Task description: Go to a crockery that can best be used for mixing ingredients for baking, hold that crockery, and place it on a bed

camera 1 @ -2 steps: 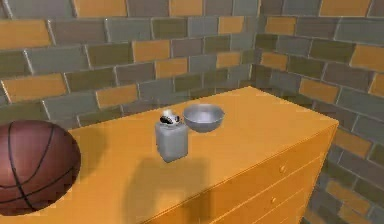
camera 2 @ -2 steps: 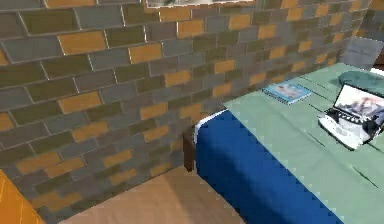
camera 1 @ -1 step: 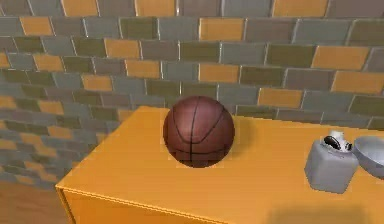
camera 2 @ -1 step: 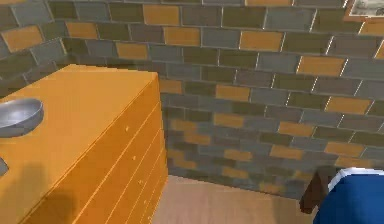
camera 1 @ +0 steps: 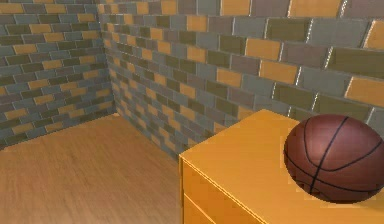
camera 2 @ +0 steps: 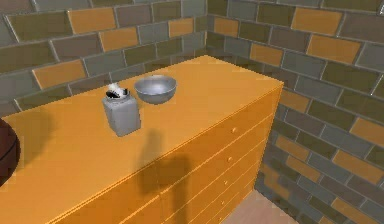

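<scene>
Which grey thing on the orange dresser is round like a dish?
The bowl: it is low, round and hollow. The container beside it is taller and boxy.

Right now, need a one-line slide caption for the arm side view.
Grey round metal bowl beside a grey boxy container on an orange wooden dresser against a grey-and-orange brick wall.

**One dresser, three things on top**

A dresser stands along the wall, one end close to the room's corner. Its drawers face out over the floor. On its top a bowl sits toward the back, near the wall. Just beside the bowl, on the arm side view's left and nearer the front edge, stands a small container. A ball rests well apart from both, toward the top's other end.
</scene>
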Controlling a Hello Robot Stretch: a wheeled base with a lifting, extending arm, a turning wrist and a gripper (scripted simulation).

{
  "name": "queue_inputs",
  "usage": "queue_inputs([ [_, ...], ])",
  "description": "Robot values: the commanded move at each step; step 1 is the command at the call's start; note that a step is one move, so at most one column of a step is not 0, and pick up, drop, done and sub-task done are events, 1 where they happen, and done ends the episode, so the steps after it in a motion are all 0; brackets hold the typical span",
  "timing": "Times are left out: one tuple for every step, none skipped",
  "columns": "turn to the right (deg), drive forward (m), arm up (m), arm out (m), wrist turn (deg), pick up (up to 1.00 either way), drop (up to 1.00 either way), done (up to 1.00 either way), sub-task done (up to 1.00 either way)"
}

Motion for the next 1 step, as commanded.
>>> queue_inputs([
  [0.0, 0.0, 0.5, 0.0, 0.0, 0.0, 0.0, 0.0, 0.0],
])
